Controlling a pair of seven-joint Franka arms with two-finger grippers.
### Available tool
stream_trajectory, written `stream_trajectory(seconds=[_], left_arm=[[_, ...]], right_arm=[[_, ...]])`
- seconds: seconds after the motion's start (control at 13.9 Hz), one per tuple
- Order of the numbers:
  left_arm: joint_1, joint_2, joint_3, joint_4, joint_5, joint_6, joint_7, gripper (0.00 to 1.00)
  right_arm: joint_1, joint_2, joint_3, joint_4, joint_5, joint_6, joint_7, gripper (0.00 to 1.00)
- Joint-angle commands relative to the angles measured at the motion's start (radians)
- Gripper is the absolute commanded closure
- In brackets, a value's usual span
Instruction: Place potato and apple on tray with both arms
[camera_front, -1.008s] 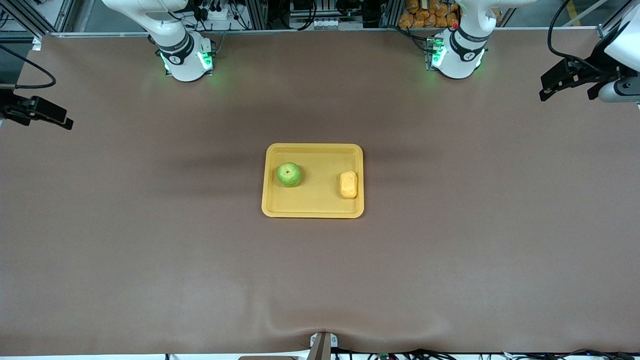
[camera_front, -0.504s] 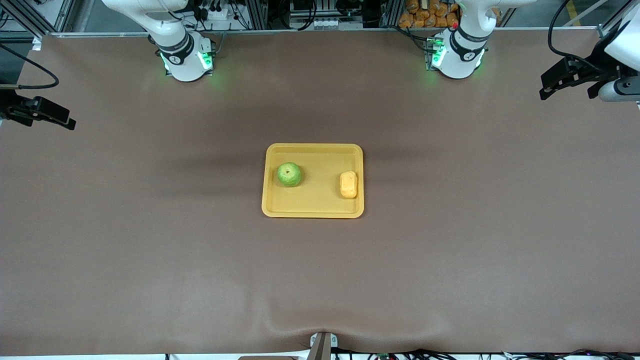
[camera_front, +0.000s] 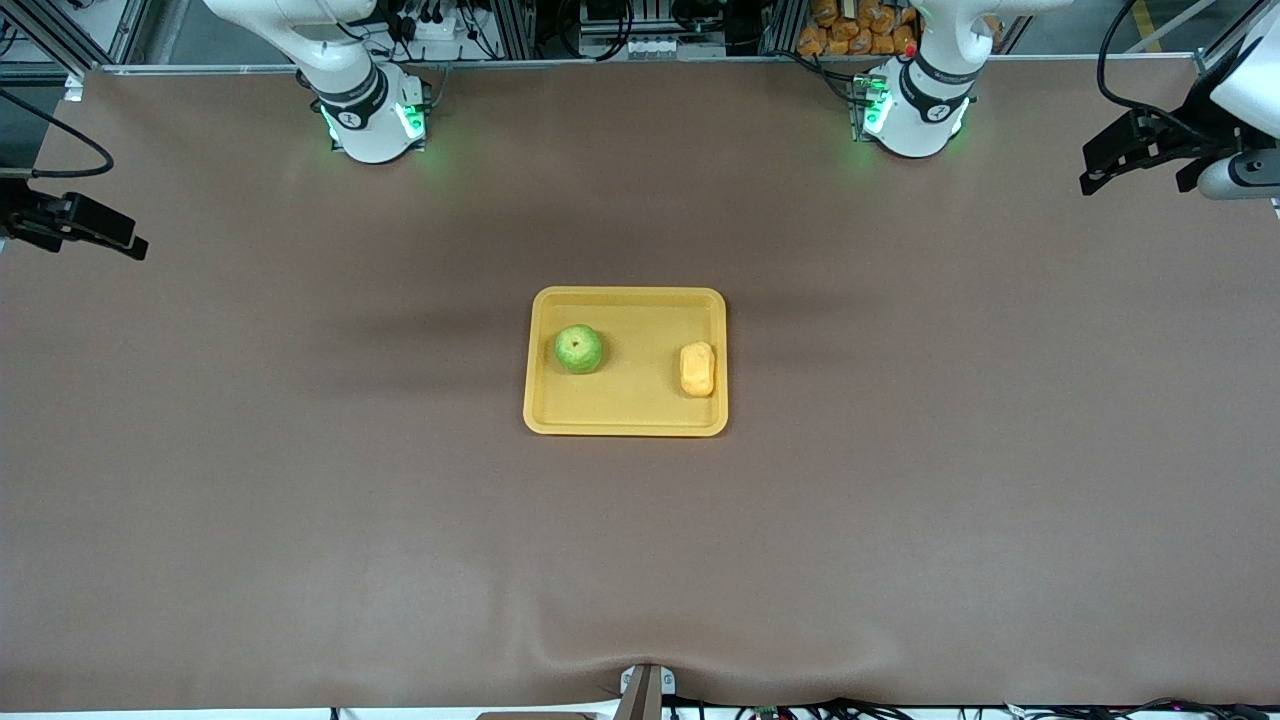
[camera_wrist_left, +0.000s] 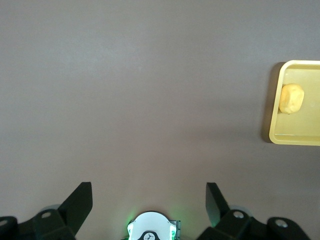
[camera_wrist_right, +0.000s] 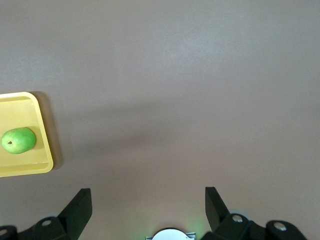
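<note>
Front view: apple (camera_front: 578, 348), potato (camera_front: 697, 369) unmoved on tray (camera_front: 625, 420); left gripper (camera_wrist_left: 149, 200), right gripper (camera_wrist_right: 148, 199) spread wide, empty, parked over tabletop (camera_front: 900, 500) ends; task looks done.

A brown matte cloth (camera_front: 300, 480) covers the whole table, with a shallow wrinkle at the edge nearest the front camera. Aluminium framing (camera_front: 520, 25), black cables and a stack of orange items (camera_front: 850, 30) line the table's base-side edge.

My arms: glossy white shells, black joint discs
My bases: white, green-lit
My cables: black, looping
My gripper fingers (camera_wrist_left: 80, 205): dark, wedge-shaped
</note>
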Motion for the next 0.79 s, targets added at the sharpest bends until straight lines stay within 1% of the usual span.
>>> stream_trajectory(seconds=[0.0, 0.72], left_arm=[[0.007, 0.015, -0.002, 0.031, -0.015, -0.025, -0.002, 0.00], [0.007, 0.015, -0.002, 0.031, -0.014, -0.027, -0.003, 0.00]], right_arm=[[-0.003, 0.009, 0.002, 0.020, 0.013, -0.007, 0.001, 0.00], [-0.048, 0.009, 0.000, 0.020, 0.016, -0.009, -0.049, 0.00]])
